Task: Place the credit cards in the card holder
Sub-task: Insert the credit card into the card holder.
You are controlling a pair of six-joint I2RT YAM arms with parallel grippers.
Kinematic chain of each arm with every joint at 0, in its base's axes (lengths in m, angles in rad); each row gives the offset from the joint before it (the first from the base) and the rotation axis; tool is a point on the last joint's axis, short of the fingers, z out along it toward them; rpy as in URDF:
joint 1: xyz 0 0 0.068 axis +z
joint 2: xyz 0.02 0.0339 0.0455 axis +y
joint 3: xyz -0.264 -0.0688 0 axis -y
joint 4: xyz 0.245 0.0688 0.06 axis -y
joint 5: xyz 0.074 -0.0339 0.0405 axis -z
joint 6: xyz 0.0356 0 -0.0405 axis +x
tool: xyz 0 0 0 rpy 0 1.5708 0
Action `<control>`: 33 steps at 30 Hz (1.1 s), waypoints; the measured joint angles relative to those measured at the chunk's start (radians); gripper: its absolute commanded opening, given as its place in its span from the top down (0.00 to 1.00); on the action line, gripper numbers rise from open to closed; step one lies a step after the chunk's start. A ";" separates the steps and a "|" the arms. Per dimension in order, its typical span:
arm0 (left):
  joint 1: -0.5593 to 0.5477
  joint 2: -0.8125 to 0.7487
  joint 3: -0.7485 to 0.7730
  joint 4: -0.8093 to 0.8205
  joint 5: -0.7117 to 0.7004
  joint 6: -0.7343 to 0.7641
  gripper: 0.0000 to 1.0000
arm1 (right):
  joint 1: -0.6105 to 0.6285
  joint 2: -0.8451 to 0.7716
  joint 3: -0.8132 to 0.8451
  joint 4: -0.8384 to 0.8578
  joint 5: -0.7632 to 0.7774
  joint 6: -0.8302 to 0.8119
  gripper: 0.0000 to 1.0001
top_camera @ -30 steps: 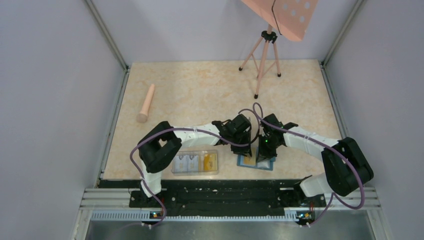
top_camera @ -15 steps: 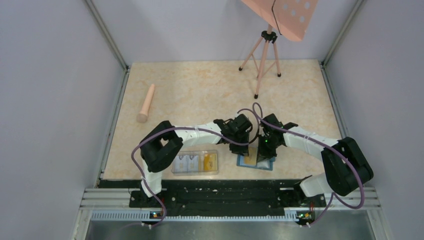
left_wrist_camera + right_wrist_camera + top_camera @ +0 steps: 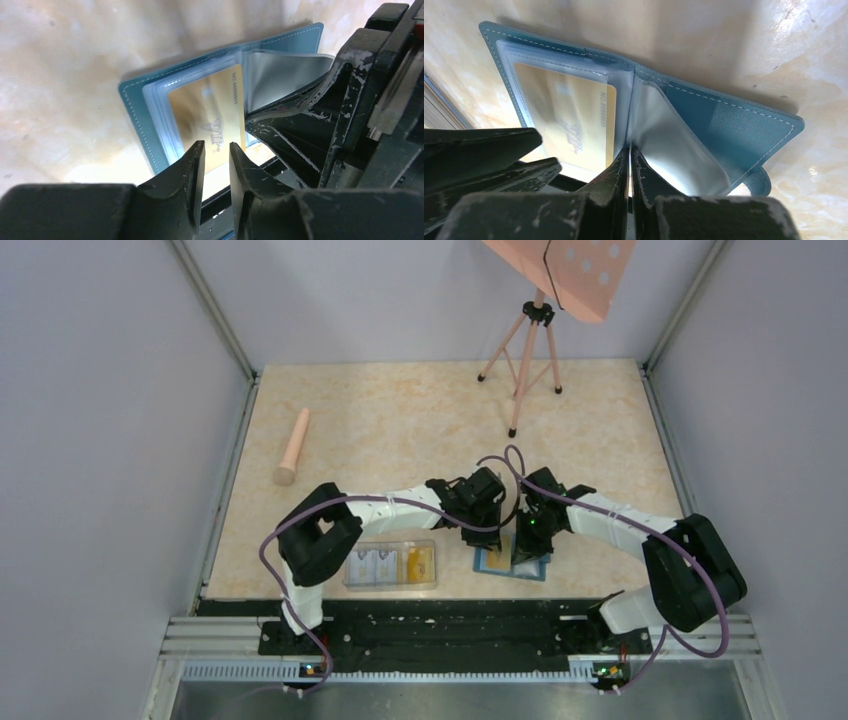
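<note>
You're partway. The clear box (image 3: pixel 390 566) by the left arm's base holds at least three credit cards (image 3: pixel 376 565), two pale and one yellow, so most of the job is left. The card holder (image 3: pixel 734 125) lies open between the arms, with one gold card (image 3: pixel 212 115) in a sleeve on one side. Your right gripper (image 3: pixel 630 165) is closed, tips down at the fold beside an empty clear sleeve (image 3: pixel 674 150). Your left gripper (image 3: pixel 216 162) has its fingers a sliver apart over the gold card's near edge. They aren't pinching the card, but they hide that edge, so you can't tell whether the card is fully seated.
</note>
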 measured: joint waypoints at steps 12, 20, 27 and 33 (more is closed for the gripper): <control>0.000 -0.056 -0.005 -0.053 -0.074 0.003 0.61 | 0.000 -0.132 0.020 -0.021 0.012 -0.003 1.00; 0.000 -0.045 -0.004 -0.064 -0.077 0.003 0.59 | 0.000 -0.087 0.021 0.010 0.001 -0.003 1.00; 0.000 0.012 -0.004 -0.070 -0.072 0.004 0.59 | 0.000 0.006 0.019 0.029 -0.004 -0.003 1.00; 0.002 0.020 -0.002 -0.072 -0.061 0.006 0.62 | 0.000 0.019 0.019 0.031 -0.004 -0.003 1.00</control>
